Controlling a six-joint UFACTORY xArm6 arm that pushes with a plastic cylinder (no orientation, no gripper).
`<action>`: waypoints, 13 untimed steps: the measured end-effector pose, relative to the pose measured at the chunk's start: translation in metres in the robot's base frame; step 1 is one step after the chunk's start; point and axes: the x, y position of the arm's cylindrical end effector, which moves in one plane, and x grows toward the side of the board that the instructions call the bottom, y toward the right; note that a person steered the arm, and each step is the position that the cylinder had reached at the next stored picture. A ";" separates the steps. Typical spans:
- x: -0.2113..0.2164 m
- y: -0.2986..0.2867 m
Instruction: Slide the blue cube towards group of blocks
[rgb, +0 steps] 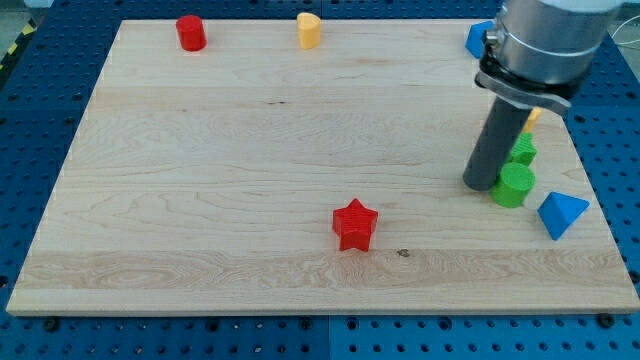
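A blue block (480, 38), probably the blue cube, sits at the board's top right, partly hidden behind my arm. My rod comes down at the view's right and my tip (481, 184) rests on the board just left of a green cylinder (514, 185). A second green block (522, 151) stands right behind the cylinder. A yellow block (533, 116) peeks out behind the rod. A blue wedge-shaped block (562, 213) lies to the lower right of the green cylinder. These form a group at the right edge.
A red cylinder (191, 32) and a yellow block (309, 30) sit near the board's top edge. A red star (354, 224) lies at lower centre. The wooden board (200, 200) rests on a blue perforated table.
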 end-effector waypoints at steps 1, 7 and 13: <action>0.006 0.006; 0.050 -0.042; -0.169 -0.061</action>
